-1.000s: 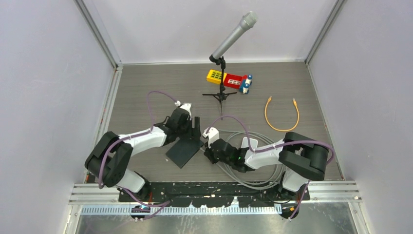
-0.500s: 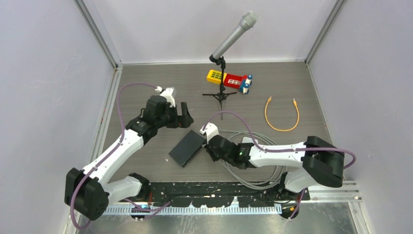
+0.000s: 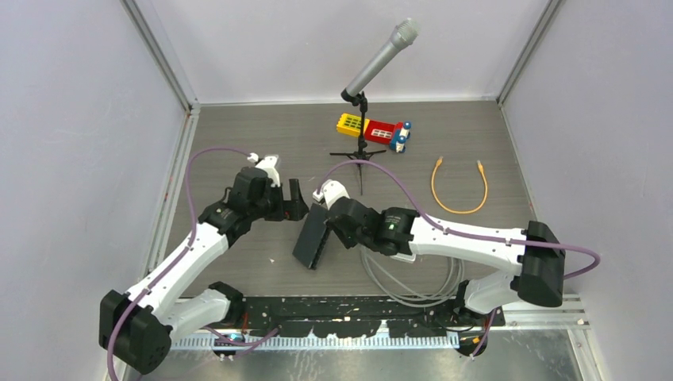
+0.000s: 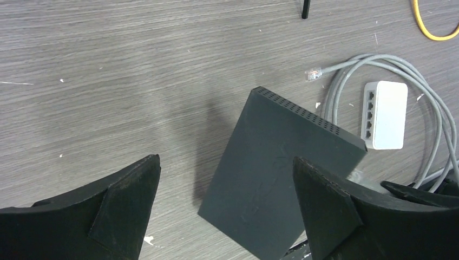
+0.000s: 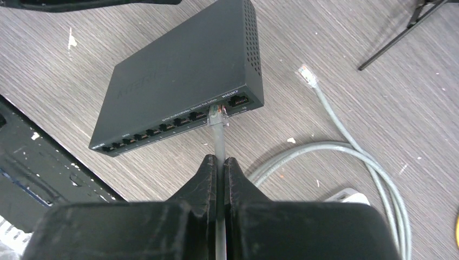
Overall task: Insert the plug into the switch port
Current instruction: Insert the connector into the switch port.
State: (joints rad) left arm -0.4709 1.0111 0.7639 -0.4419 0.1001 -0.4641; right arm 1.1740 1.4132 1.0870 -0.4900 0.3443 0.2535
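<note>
- The right wrist view shows the right end effector pinched tight on a grey cable just behind its plug. The plug is seated in a port near one end of the row on the black network switch.
- The left wrist view shows the left end effector spread wide above the switch, touching nothing. It also shows a small white switch and a loose plug by the cable's loops.
- From above, the switch hangs from the cable over mid-desk, nearer the near edge, between the arms.
- A microphone on its stand, toy blocks and a yellow cable sit towards the far edge of the grey wood-grain desk, with pale walls around.
</note>
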